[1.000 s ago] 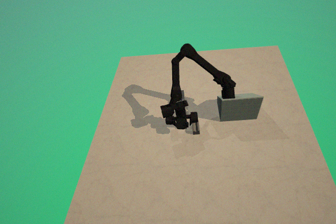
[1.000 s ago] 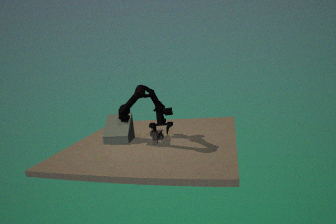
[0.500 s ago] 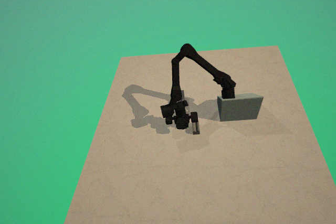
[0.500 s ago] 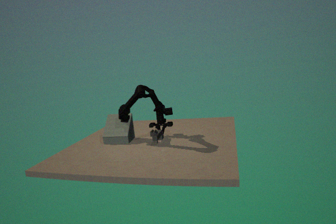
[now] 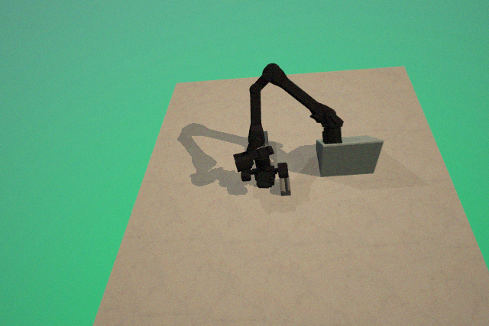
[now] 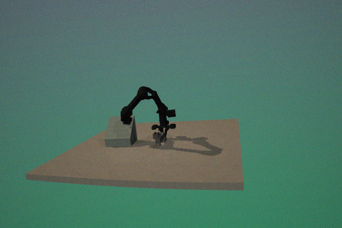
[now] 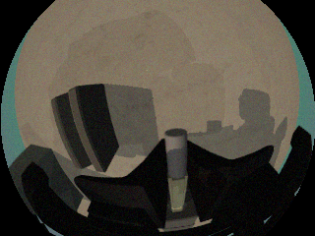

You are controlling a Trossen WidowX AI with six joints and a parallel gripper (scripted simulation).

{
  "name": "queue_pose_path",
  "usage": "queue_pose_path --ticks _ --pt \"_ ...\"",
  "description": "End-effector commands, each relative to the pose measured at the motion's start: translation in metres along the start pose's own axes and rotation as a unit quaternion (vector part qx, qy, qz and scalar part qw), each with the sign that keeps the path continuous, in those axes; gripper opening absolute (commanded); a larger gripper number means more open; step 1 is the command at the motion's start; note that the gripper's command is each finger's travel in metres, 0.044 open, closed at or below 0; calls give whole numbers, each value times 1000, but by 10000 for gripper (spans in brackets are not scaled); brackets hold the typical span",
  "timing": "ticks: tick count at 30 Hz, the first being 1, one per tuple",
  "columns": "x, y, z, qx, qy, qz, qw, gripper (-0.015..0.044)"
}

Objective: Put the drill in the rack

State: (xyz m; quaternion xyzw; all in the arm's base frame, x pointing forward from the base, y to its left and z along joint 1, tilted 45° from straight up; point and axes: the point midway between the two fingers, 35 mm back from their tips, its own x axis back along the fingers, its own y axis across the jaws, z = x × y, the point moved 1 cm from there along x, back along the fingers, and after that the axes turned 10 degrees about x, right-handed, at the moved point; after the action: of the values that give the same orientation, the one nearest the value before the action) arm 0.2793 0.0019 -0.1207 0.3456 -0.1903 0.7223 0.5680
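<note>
The drill [image 7: 176,140] is a slim upright cylinder, grey at the top and yellowish lower down, standing in a dark holder [image 7: 177,220]. My gripper [image 7: 177,157] [image 5: 263,183] [image 6: 161,133] points straight down and is shut on the drill, one finger on each side of it. The rack [image 7: 98,121] [image 5: 285,187], a small grey block with dark slots, stands on the table just beside the gripper. A small grey piece [image 7: 215,125] sits in the arm's shadow beyond the drill; I cannot tell whether it is the key.
The arm rises from a grey-blue box [image 5: 349,156] [image 6: 118,134] at the right side of the tan table [image 5: 276,259] [image 6: 138,170]. The arm's shadow falls to the left of the gripper in the top view.
</note>
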Motion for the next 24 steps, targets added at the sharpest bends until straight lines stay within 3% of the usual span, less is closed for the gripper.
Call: queue_pose_path --ticks 1,24 --pt "2 0 0 -1 2 1 1000 0" --pt "4 1 0 -1 2 1 1000 0"
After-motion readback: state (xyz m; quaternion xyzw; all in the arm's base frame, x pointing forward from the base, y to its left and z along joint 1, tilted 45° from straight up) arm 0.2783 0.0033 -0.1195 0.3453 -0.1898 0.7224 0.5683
